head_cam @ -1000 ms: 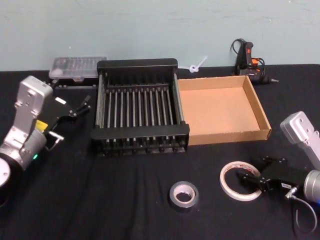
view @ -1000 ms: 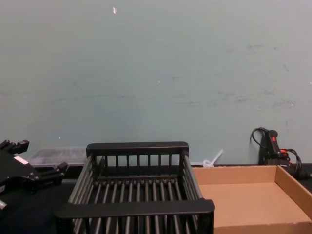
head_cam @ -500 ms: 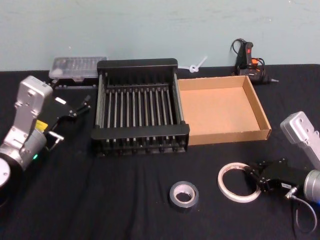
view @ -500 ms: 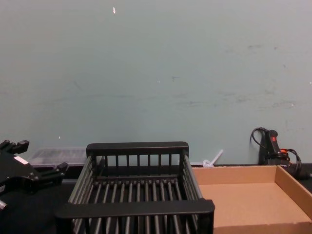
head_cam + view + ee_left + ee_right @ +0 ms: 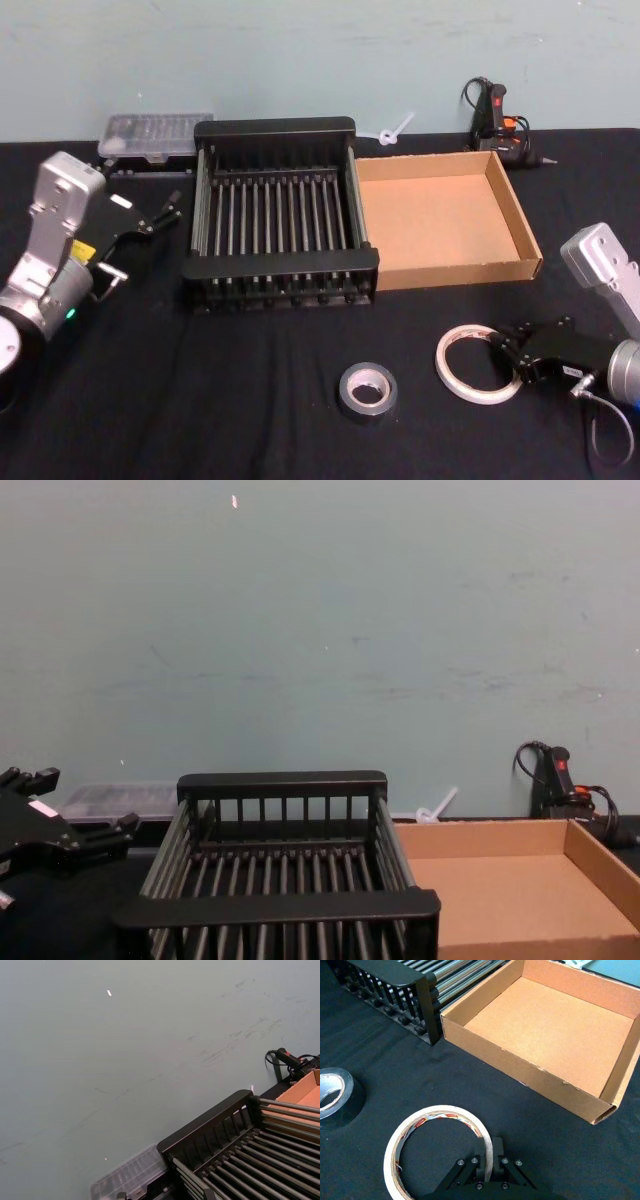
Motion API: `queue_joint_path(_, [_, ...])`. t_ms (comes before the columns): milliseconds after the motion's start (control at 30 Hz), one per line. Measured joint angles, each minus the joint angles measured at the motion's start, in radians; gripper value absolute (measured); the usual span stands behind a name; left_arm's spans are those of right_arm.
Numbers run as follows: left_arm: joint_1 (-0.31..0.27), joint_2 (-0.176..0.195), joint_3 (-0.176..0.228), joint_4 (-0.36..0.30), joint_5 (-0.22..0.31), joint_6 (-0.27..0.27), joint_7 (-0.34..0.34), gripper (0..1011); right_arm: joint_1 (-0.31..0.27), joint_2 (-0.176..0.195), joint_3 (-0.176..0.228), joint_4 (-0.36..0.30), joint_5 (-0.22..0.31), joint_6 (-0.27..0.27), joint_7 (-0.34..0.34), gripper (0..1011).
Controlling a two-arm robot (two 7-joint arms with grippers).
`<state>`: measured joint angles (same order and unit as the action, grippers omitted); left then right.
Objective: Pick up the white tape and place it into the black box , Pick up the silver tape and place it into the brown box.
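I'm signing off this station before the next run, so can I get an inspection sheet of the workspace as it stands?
Surface: black cloth over the table, flat.
White tape: white tape lies flat, right front, its rim pinched.
Silver tape: silver tape lies flat in front of the crate, untouched.
Black box: black box at centre, empty.
Brown box: brown box against the crate's right side, empty.
Clutter: clear plastic case back left; glue gun back right; white zip tie behind the boxes.
Grippers: right gripper shut on the white tape's wall; left gripper open, left of the crate.
Cables: glue gun cord; right wrist cable.
Surroundings: plain pale wall.
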<state>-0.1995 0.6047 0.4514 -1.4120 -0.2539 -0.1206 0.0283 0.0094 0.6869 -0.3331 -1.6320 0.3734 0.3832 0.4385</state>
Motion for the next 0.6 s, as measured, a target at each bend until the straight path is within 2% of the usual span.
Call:
queue_joint_path(300, [0.0,0.0,0.0,0.0,0.0,0.0,0.0,1001,-0.003,0.007,0.004,-0.008,0.014,-0.008,0.017,97])
queue_joint_path(600, [0.0,0.0,0.0,0.0,0.0,0.0,0.0,1001,-0.012,0.013,0.039,-0.061,0.055,-0.045,0.013,97])
